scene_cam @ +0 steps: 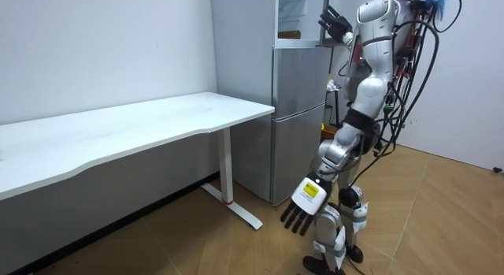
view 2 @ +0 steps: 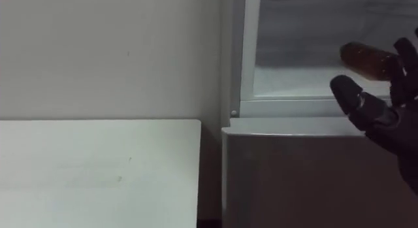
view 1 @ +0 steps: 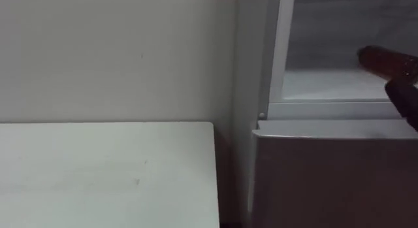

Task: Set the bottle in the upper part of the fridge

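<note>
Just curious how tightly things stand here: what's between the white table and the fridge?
Nothing but a narrow, dark gap. The table ends just short of the side of the fridge, so the two stand apart. The left eye view shows this.

No legible text, number, brand or sign is found in the eye views. In the room view, one marking is recorded: a small white-and-yellow rectangular tag (scene_cam: 309, 191) at the lower centre of the frame, fixed on the back of the robot's lowered left hand (scene_cam: 298, 213). Dark print is seen on the tag's yellow field, but it is too small for any character to be made out. Nothing readable is observed on the other surfaces in that view.
</note>
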Motion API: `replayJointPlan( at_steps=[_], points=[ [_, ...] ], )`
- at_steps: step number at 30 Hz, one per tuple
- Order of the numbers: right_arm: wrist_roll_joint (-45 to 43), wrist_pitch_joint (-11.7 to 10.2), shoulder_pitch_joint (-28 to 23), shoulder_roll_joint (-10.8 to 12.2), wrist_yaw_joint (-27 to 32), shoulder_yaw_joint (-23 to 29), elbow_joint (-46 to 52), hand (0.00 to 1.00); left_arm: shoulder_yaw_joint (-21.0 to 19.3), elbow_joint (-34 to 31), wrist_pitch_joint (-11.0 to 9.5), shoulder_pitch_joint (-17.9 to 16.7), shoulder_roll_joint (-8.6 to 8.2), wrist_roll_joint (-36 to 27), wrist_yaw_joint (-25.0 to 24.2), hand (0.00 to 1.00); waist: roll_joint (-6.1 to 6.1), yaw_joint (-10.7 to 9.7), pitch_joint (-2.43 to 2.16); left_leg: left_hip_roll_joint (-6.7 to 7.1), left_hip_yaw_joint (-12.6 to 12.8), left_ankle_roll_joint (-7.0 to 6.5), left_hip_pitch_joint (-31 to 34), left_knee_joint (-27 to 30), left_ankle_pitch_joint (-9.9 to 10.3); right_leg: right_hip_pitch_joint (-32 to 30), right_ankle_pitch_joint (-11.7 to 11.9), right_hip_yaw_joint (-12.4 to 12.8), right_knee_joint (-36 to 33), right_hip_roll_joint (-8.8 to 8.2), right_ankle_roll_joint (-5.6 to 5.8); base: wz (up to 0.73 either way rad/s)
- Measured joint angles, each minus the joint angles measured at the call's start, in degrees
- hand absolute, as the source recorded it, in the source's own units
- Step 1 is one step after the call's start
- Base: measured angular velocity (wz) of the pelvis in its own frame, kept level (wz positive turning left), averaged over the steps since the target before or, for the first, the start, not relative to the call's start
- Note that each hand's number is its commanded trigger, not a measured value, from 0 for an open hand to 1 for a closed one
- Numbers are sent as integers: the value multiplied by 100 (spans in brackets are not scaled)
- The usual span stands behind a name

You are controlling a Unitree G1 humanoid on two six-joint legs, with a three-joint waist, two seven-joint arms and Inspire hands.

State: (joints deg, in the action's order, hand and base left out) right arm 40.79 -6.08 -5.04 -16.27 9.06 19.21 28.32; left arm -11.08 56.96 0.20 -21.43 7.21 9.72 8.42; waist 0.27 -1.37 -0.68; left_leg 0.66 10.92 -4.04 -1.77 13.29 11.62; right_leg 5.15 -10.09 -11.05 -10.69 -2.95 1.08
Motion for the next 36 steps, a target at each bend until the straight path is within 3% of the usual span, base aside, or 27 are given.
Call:
replayJointPlan(
  at_steps=[8,12,14,24,36],
  points=[
    [-762,-271,-529,351,462,-67,-377,0,61,7,-213,101,2,-1,253,0,60,-114,16,-4,150,6,-84,-109,14,-31,-19,143,-3,8,11,-10],
    [-1111,-262,-780,685,759,-89,-903,0,82,-15,-214,179,-9,-76,264,0,-2,-152,46,-1,148,8,-73,-119,21,-61,-23,151,3,13,10,0],
    [-1195,-266,-880,736,972,-129,-1084,0,82,-15,-222,186,-8,-172,301,0,14,-148,45,5,149,7,-68,-149,20,-71,-21,162,-1,12,11,0],
    [-1117,-270,-1276,765,1835,-383,-2733,0,507,-36,-271,153,14,-343,450,0,60,-198,25,17,160,16,-64,-228,25,-77,-24,225,94,30,16,-1],
    [-784,-259,-1561,926,1543,-946,-5714,0,572,-84,-279,171,-42,-573,441,0,71,-212,19,29,149,29,-187,-269,42,30,-85,164,89,6,20,0]
  ],
)
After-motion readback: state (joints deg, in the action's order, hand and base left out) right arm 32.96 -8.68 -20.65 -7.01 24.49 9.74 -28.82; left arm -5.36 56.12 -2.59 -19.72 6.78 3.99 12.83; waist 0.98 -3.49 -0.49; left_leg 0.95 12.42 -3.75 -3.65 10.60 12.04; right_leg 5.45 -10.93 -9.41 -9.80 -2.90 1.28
